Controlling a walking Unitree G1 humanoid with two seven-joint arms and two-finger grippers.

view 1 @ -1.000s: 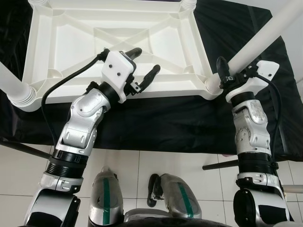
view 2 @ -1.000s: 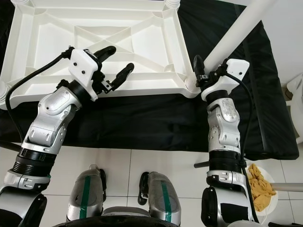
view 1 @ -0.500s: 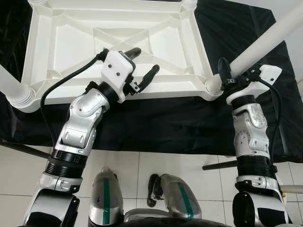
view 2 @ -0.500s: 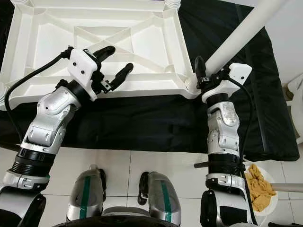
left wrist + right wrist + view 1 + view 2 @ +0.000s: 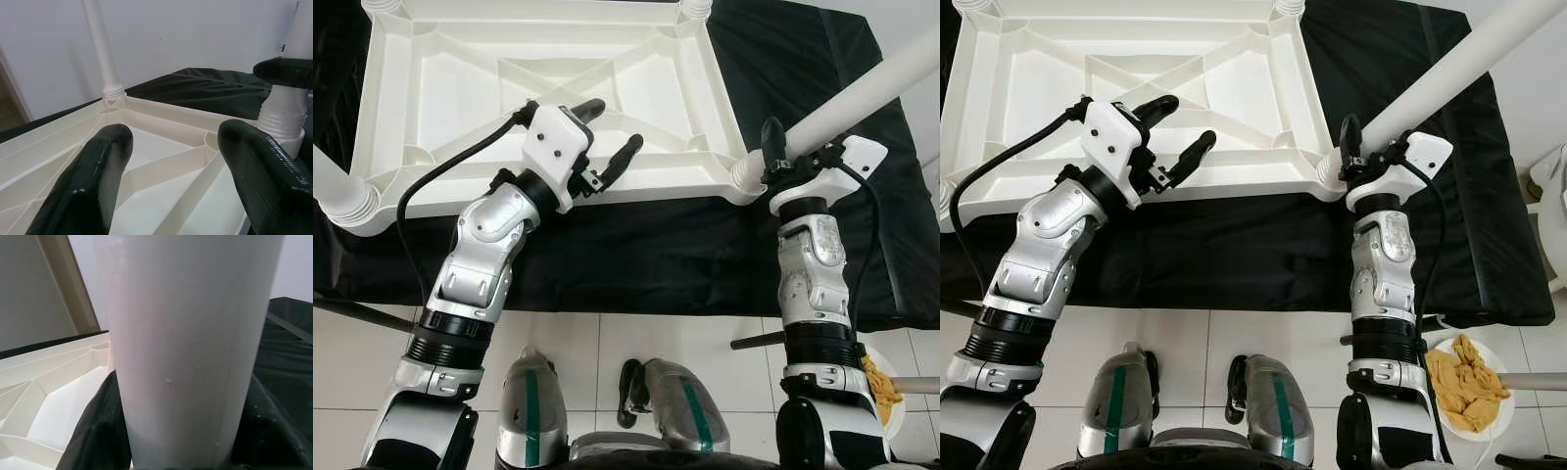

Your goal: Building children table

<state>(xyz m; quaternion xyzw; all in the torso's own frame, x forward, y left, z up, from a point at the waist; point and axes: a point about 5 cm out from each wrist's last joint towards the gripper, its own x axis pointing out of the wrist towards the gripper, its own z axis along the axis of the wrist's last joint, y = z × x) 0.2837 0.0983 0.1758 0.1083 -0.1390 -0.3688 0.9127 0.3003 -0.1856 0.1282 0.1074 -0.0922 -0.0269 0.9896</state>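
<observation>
The black cloth [image 5: 636, 250] is spread under the work, and on it the white tabletop [image 5: 460, 108] is laid upside down, ribs facing up. 3 other legs are seen seated at its corners. The near right corner socket [image 5: 747, 176] takes the fourth leg [image 5: 862, 93], a white tube that slants up and away.

The right hand [image 5: 795, 157] is clamped around that leg just above the socket, fingers pressed against the tube. The left hand [image 5: 607, 137] is held spread above the ribs, gripping nothing.

The step is judged to be the seating of this leg. It would best be turned about its own axis, kept in line with the socket so the ridged collar is not crossed. The tabletop could be steadied by the left hand lest it slide on the cloth.
</observation>
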